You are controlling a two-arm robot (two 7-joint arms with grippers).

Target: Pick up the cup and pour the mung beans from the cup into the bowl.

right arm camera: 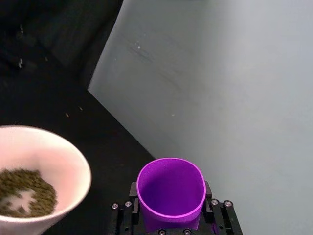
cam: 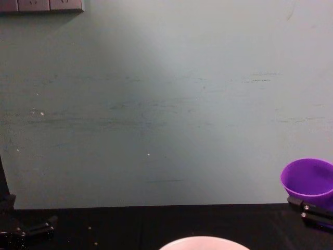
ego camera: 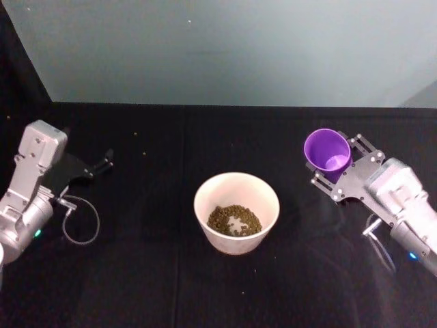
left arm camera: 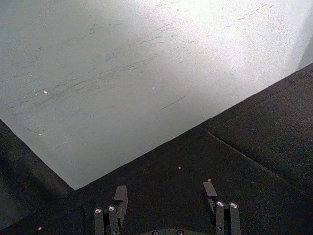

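While the right gripper hangs over the right side of the black surface, its fingers are closed on either side of the purple cup, one pressed to each wall. From the head view the cup sits above the surface, to the right of the bowl and apart from it, with its mouth turned up and slightly toward the bowl. Its inside looks bare purple; I can make out no beans in it from the right wrist view or the chest view. The bowl stands near the middle of the surface, pale and wide, with a layer of greenish-brown mung beans across its bottom and a pale patch of bare bowl showing through them. A few stray beans lie scattered on the black cloth on the left half and toward the back wall.

Over on the far left, the left gripper is held off by itself near the edge of the surface, well apart from the bowl. Its two dark fingers stand spread with nothing between them, pointing toward the grey-green wall. A thin cable loop hangs beside that arm's wrist.
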